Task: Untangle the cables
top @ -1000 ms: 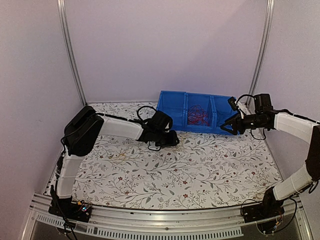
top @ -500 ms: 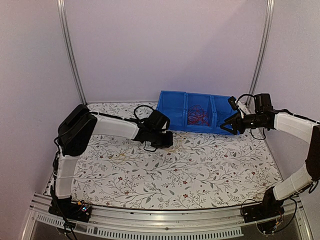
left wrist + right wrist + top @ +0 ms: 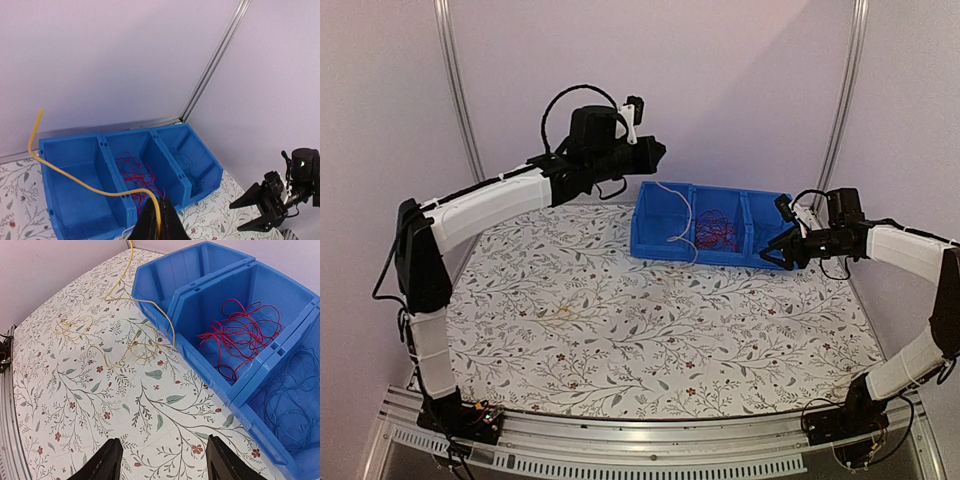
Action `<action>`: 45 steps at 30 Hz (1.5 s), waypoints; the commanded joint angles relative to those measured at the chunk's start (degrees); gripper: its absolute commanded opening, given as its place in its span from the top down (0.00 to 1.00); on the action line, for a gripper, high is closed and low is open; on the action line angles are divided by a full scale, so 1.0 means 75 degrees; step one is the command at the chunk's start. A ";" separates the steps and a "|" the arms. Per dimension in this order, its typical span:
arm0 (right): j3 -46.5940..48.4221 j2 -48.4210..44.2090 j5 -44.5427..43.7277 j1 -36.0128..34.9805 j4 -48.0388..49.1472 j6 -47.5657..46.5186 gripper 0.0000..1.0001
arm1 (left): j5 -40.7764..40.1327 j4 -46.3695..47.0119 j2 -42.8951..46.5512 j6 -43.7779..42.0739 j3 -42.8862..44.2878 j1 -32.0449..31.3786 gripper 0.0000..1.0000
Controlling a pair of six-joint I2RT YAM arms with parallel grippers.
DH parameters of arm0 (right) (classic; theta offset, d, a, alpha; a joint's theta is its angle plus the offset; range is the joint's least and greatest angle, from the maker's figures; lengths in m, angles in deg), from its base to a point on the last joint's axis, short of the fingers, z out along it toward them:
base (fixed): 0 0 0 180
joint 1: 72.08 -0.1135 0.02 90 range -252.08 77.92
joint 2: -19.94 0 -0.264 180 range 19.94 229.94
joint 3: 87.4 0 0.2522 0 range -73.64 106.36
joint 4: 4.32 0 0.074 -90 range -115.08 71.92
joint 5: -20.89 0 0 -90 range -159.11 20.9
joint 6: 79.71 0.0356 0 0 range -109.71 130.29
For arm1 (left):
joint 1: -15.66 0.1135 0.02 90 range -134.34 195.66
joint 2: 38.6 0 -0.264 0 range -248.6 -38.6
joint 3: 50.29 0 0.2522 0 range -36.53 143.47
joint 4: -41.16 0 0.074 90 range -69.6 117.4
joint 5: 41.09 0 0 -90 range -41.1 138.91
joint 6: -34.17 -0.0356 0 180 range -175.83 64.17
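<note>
Left gripper (image 3: 655, 152) upper centre, clamped on yellow cable (image 3: 90, 188); cable hangs down across bin's (image 3: 655, 245) left compartment. Right gripper (image 3: 775, 252) apart, at bin's right end.

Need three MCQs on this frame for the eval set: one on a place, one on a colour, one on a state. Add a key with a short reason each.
1. Which compartment of the bin holds the red cables?
A. one end compartment
B. the middle one
C. the other end compartment

2. What colour is the cable in the left gripper?
A. yellow
B. red
C. blue

3. What state is the right gripper in?
A. shut on a cable
B. shut, empty
C. open, empty

Key:
1 B: both wrist views show the red loops between the two dividers.
2 A: a yellow strand runs from the closed fingers across the bin.
3 C: its fingers are spread, with only table between them.
</note>
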 commanded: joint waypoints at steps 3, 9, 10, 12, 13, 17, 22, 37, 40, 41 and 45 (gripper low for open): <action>-0.0005 0.0057 -0.0171 0.0043 0.0148 -0.0068 0.39 | -0.0513 -0.0093 -0.1701 -0.1276 0.1900 0.0640 1.00; -0.0025 0.0072 -0.0231 0.0038 0.0157 -0.0086 0.39 | -0.0630 -0.0193 -0.3615 -0.1632 0.3715 0.1097 1.00; -0.0030 0.0079 -0.0226 0.0042 0.0158 -0.0086 0.39 | -0.0701 -0.0176 -0.3843 -0.1715 0.3891 0.1120 1.00; -0.0041 0.0086 -0.0248 0.0039 0.0165 -0.0086 0.39 | -0.0864 -0.0013 -0.4141 -0.1811 0.3950 0.1130 1.00; -0.0043 0.0102 -0.0244 0.0045 0.0159 -0.0086 0.39 | -0.0830 0.0025 -0.4243 -0.1826 0.3956 0.1143 0.99; -0.0031 0.0142 -0.0261 0.0047 0.0151 -0.0092 0.39 | -0.0350 -0.0037 -0.4305 -0.1726 0.3845 0.1218 0.67; -0.0020 0.0187 -0.0239 0.0050 0.0141 -0.0097 0.39 | 0.0422 -0.0015 -0.3620 -0.2355 0.3249 0.1207 0.46; -0.0006 0.0154 -0.0122 0.0036 0.0054 -0.0138 0.39 | 0.2330 -0.4033 -0.2994 -0.4285 0.3711 0.1254 0.30; 0.0010 0.0153 -0.0086 0.0045 0.0046 -0.0146 0.39 | 0.2231 -0.3610 -0.2186 -0.4349 0.2093 0.0984 0.29; 0.0015 0.0172 -0.0055 0.0042 0.0043 -0.0155 0.39 | 0.2060 -0.3360 -0.1953 -0.4389 0.1541 0.0843 0.29; 0.0036 0.0221 -0.0001 0.0046 0.0008 -0.0178 0.39 | 0.1239 -0.3160 -0.1694 -0.4094 0.0553 0.0316 0.32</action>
